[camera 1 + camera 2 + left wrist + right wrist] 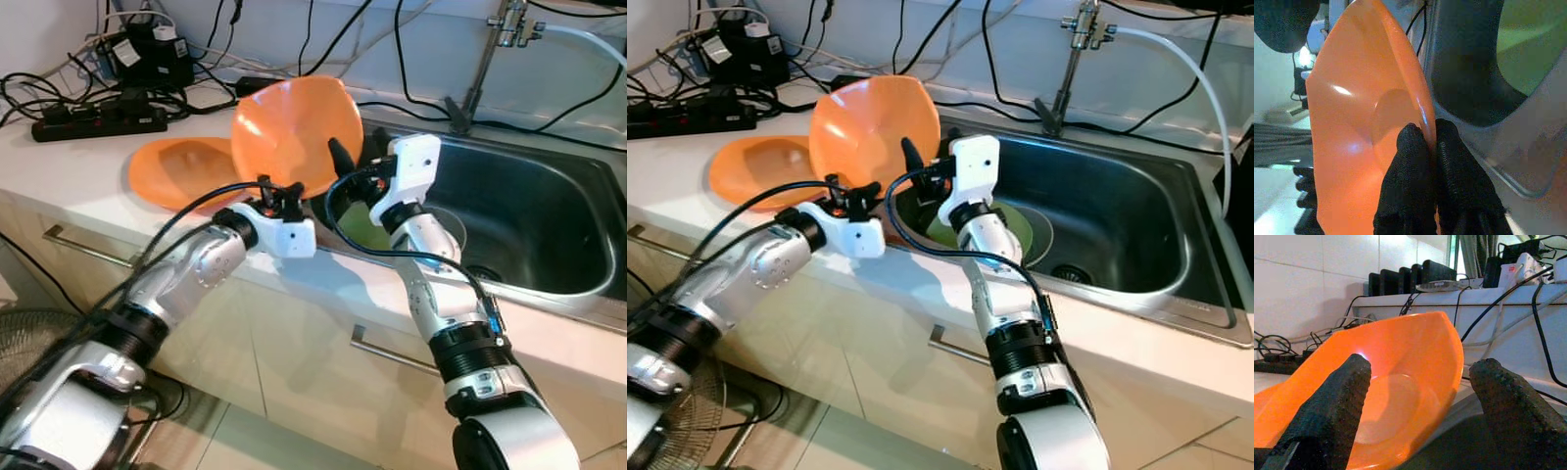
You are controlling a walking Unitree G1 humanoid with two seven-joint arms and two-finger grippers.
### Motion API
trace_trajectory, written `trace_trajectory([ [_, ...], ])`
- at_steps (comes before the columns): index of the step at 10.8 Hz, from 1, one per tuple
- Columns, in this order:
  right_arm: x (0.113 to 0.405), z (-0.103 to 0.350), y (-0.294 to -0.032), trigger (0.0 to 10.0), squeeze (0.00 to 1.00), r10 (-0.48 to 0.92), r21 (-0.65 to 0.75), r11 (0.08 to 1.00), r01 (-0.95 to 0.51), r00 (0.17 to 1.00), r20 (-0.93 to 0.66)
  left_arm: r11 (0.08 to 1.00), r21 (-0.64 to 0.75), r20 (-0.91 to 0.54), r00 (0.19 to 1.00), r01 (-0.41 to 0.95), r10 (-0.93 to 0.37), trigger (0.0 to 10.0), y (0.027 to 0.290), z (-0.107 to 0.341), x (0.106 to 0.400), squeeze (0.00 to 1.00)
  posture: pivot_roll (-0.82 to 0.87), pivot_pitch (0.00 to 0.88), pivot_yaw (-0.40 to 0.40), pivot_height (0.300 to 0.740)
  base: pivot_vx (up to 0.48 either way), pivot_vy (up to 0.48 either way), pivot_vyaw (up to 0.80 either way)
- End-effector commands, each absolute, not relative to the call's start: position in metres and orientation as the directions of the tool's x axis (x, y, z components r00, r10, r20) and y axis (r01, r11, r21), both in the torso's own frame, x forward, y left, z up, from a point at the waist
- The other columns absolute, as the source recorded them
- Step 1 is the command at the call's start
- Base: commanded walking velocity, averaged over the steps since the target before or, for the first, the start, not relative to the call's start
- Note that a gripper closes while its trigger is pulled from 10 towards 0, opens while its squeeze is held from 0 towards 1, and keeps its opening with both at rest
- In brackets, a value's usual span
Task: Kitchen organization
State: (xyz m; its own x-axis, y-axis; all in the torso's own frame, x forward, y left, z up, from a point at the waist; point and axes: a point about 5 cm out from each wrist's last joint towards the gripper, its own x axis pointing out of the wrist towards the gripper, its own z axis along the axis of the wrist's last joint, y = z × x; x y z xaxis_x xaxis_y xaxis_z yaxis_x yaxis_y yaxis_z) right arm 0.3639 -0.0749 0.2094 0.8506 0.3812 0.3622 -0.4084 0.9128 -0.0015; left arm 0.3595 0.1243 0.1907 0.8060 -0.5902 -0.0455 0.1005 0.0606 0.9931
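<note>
An orange bowl [294,132] is held up tilted at the left rim of the sink [549,284]. My left gripper [1423,129] is shut on the bowl's lower rim [1352,122], one finger on each side. Just to the right of the bowl, my right gripper [1422,364] is open, its fingers [1337,401] spread wide and touching nothing. It faces the bowl's hollow side [1396,382]. A second orange plate [181,171] lies flat on the counter to the left of the bowl. A green plate [1019,230] rests in the sink bottom, partly hidden by the right arm.
A faucet [490,59] rises behind the sink. A black power strip [98,119] and tangled cables lie along the back of the white counter at the left. Cabinet drawers with metal handles [392,351] are below the counter edge.
</note>
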Motion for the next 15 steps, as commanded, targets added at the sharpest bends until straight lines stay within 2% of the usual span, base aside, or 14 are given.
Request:
trace_trajectory([
  [1,0.363,0.217,-0.072,10.0,0.0,0.391,-0.009,0.908,-0.419,0.837,0.382,0.058,0.998,0.014,0.791,0.027,-0.611,10.0,0.121,0.204,0.358,0.0,0.2,0.0,0.025,0.74,0.0,0.0,0.0],
  [6,0.367,0.211,-0.074,10.0,0.0,0.365,0.018,0.919,-0.394,0.865,0.344,-0.002,0.989,0.114,0.759,-0.15,-0.642,10.0,0.127,0.21,0.349,0.0,0.21,0.0,0.016,0.74,0.0,0.0,0.0],
  [10,0.369,0.21,-0.078,10.0,0.0,0.342,0.046,0.925,-0.376,0.882,0.325,-0.11,0.984,0.031,0.738,-0.141,-0.674,10.0,0.134,0.189,0.34,0.0,0.21,0.0,0.01,0.74,0.0,0.0,0.0],
  [11,0.369,0.209,-0.077,0.0,0.0,0.349,0.044,0.923,-0.382,0.881,0.321,-0.117,0.982,0.03,0.736,-0.147,-0.676,10.0,0.135,0.189,0.339,0.0,0.21,0.0,0.009,0.74,0.0,0.0,0.0],
  [15,0.369,0.209,-0.076,0.0,0.0,0.364,0.034,0.919,-0.393,0.878,0.309,-0.153,0.957,0.075,0.717,-0.247,-0.693,10.0,0.137,0.198,0.34,0.0,0.21,0.0,0.003,0.74,0.0,0.0,0.0],
])
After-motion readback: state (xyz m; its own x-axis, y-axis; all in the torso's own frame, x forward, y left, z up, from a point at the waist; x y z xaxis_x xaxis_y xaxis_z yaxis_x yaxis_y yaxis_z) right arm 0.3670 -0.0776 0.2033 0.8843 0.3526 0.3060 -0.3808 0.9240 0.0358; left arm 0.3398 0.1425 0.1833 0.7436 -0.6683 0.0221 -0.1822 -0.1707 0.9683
